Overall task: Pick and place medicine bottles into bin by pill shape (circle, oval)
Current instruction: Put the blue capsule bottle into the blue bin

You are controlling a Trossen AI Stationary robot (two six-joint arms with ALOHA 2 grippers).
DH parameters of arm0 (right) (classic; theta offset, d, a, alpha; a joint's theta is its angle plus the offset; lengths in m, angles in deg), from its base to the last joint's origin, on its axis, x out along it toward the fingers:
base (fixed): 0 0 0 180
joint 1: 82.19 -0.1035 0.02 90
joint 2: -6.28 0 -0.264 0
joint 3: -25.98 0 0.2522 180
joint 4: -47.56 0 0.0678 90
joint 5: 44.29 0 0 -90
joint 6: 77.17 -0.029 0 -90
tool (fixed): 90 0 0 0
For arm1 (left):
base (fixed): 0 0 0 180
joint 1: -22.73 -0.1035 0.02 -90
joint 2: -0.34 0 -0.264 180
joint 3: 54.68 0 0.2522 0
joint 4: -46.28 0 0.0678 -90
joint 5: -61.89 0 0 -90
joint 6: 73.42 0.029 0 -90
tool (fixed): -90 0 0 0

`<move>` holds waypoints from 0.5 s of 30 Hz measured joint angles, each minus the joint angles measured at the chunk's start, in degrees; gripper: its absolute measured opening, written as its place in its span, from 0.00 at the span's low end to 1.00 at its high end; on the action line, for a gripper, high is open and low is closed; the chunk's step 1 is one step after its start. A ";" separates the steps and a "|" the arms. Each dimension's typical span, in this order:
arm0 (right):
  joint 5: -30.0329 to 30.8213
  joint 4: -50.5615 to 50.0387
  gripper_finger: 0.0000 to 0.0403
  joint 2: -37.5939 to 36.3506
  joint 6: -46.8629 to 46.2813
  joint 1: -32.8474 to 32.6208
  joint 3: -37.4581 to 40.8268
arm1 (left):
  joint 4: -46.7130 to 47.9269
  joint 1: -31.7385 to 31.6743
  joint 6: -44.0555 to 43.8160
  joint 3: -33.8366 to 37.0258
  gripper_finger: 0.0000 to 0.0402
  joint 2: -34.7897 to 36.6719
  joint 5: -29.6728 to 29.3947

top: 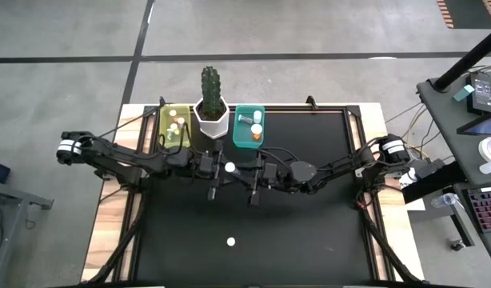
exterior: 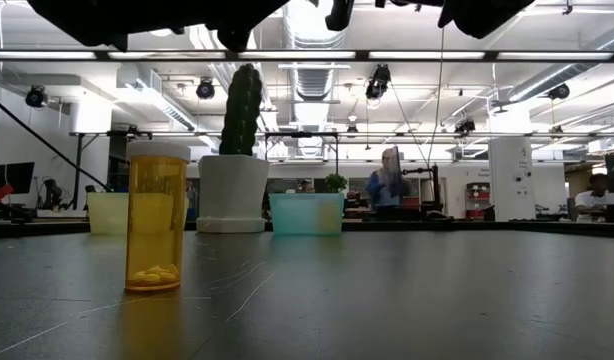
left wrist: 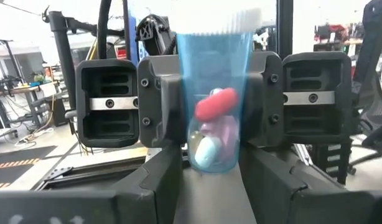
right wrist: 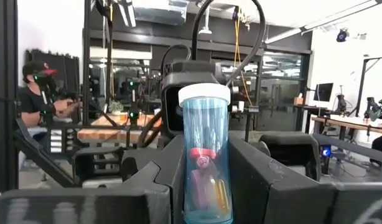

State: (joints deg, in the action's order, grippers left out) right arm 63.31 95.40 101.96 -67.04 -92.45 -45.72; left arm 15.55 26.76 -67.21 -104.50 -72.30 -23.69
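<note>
Blue-tinted clear plastic bottle with a white cap (left wrist: 219, 93) is clamped between the left gripper (top: 216, 170) and the right gripper (top: 257, 178), both shut on it just in front of the white hexagonal cactus pot (top: 212, 120). Several bottles already lie in the yellow-green bin (top: 162, 120) and teal bin (top: 237, 138) flanking that pot. One orange bottle (exterior: 156, 218) stands well in front of it, unsorted, so the task looks mostly done.

Clear blue plastic medicine bottle (left wrist: 217, 93), ribbed white cap: red, pink and pale blue pills. Translucent orange plastic bottle (exterior: 155, 222), white cap: yellow pills. Yellow-green plastic bin (top: 162, 126). Teal plastic bin (top: 238, 133). White hexagonal pot (top: 211, 122), ribbed dark green cactus (top: 211, 91). Matte black table (top: 309, 216), pale wooden border.
</note>
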 joint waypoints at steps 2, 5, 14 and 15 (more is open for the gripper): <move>0.07 -1.16 0.23 0.00 0.21 0.00 0.00 | 1.86 0.00 0.39 0.00 0.36 0.82 0.00; 0.36 -1.89 0.23 0.00 0.18 0.00 0.00 | 3.91 0.00 0.63 0.04 0.36 2.24 -0.02; 0.46 -2.20 0.23 -0.02 0.36 0.13 0.02 | 6.75 0.02 0.71 0.04 0.36 4.60 -0.04; 0.48 -2.19 0.23 -0.02 0.35 0.13 0.03 | 6.51 0.02 0.71 0.04 0.36 4.46 -0.04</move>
State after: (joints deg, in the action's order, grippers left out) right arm 63.79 93.21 101.93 -66.70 -92.32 -45.68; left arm 22.06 26.78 -66.50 -104.45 -67.84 -23.73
